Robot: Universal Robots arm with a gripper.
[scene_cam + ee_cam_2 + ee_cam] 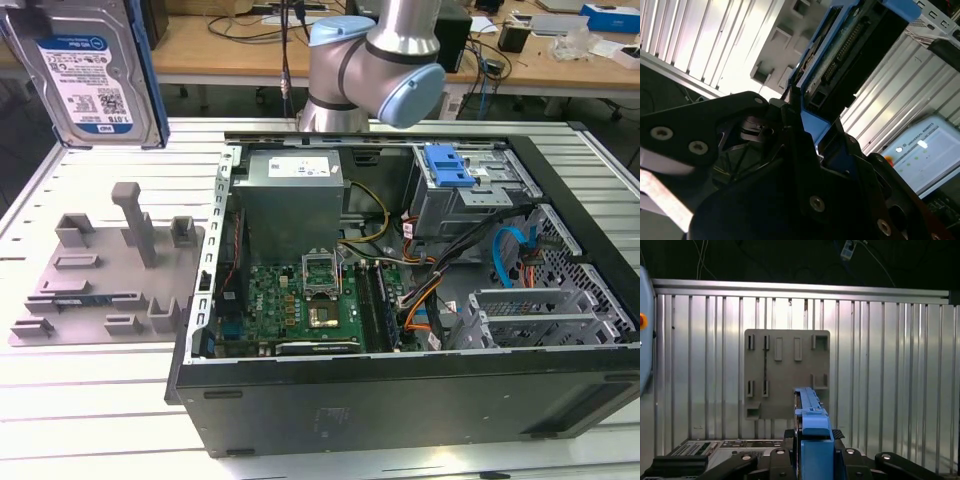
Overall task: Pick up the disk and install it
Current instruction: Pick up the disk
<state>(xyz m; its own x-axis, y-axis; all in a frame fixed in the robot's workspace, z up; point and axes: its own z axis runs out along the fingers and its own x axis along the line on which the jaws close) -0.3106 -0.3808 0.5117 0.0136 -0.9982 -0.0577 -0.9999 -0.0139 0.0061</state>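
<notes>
The disk [85,75], a silver-grey drive with a white-and-blue label in a blue carrier bracket, hangs high at the exterior view's upper left, above the grey tray [110,270]. In the second wrist view my gripper [807,117] is shut on the blue edge of the disk [840,55], whose circuit-board side faces the camera. The first wrist view shows the disk [812,427] edge-on between the black fingers [840,434] of my gripper [812,440], with the tray [785,375] far below it.
An open computer case [400,390] lies on the slatted metal table [90,400], to the exterior view's right of the tray. Inside it are a power supply [290,195], a motherboard [300,300], cables and a drive cage with a blue latch [447,165]. My arm's joint [375,60] rises behind the case.
</notes>
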